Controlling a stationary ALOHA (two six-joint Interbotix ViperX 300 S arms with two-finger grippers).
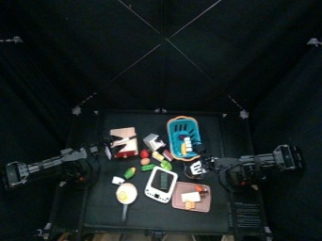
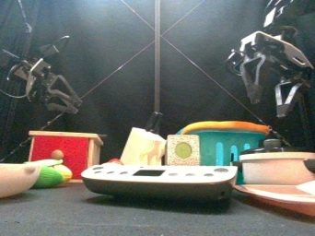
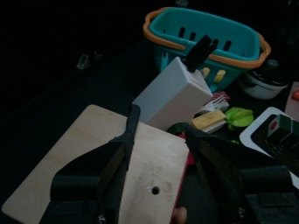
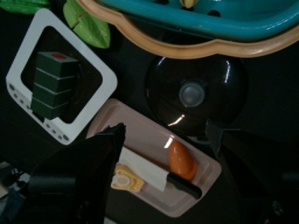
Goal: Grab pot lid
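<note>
Since the left side isn't doing anything, quick note on it first: my left end effector (image 3: 163, 144) hangs with its jaws apart over the wooden-topped box (image 3: 93, 166) at the left of the counter (image 2: 50, 217). The white knife block (image 3: 181, 92) is just past it. Nothing held there.

Moving right, the teal basket (image 4: 176, 17) sits toward the back. The pot lid (image 4: 195, 86) is right in front of it, on its pot (image 2: 281, 171) at the right of the counter, just beside the pink cutting board (image 4: 140, 162).

My right end effector (image 4: 163, 136) is up in the air above that corner, jaws spread as wide as they go, gripping nothing.

How I'd play it: centre on the knob (image 4: 187, 90), not the rim, and come straight down so one jaw lands either side of it. Then close gently and lift straight up so the pot doesn't drag along. I'd also watch the knife (image 4: 158, 175) on the board.

Annoying bits:
- The lid is dark and shiny against a dark counter, so its edge is hard to trace from the wrist.
- The front view cuts the pot off at the right edge.
- From overhead it's too tiny to help.
- How high I am above the knob, can't really tell.
</note>
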